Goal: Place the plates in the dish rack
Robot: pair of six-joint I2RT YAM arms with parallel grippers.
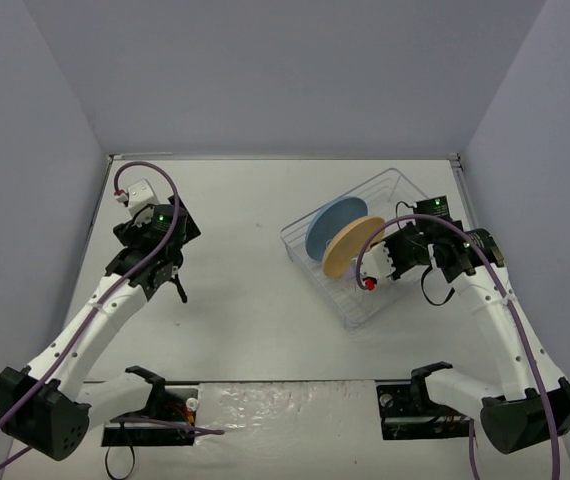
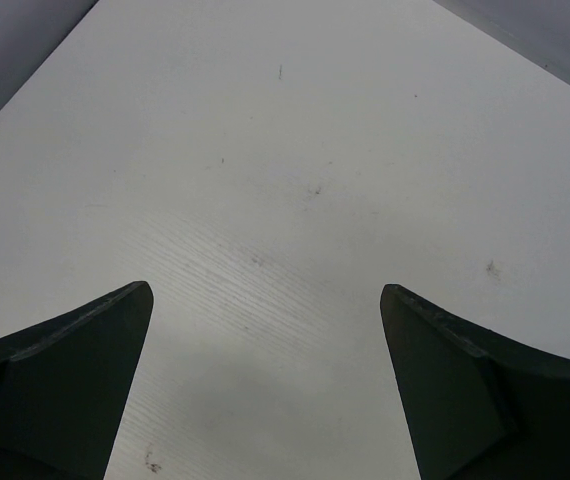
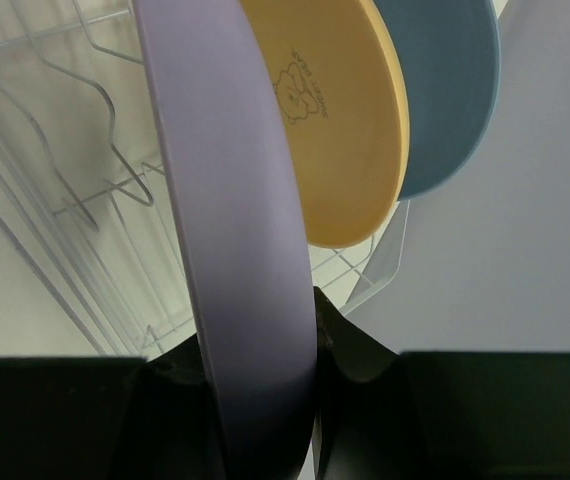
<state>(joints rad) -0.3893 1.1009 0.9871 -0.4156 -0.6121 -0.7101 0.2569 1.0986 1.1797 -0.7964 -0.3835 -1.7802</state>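
Note:
The clear dish rack (image 1: 317,285) stands at the right of the table. The blue plate (image 1: 333,224) and the orange-yellow plate (image 1: 350,247) stand on edge in it, side by side. My right gripper (image 1: 383,258) is over the rack, just right of the orange-yellow plate. In the right wrist view it (image 3: 260,350) is shut on the rim of the light purple plate (image 3: 230,200), held on edge next to the orange-yellow plate (image 3: 335,120) and blue plate (image 3: 445,90). The top view shows only a sliver of the purple plate. My left gripper (image 1: 178,288) is open and empty over bare table (image 2: 265,295).
The rack's wire dividers (image 3: 85,190) show to the left of the purple plate. Grey walls enclose the table on the left, back and right. The arm bases sit at the near edge.

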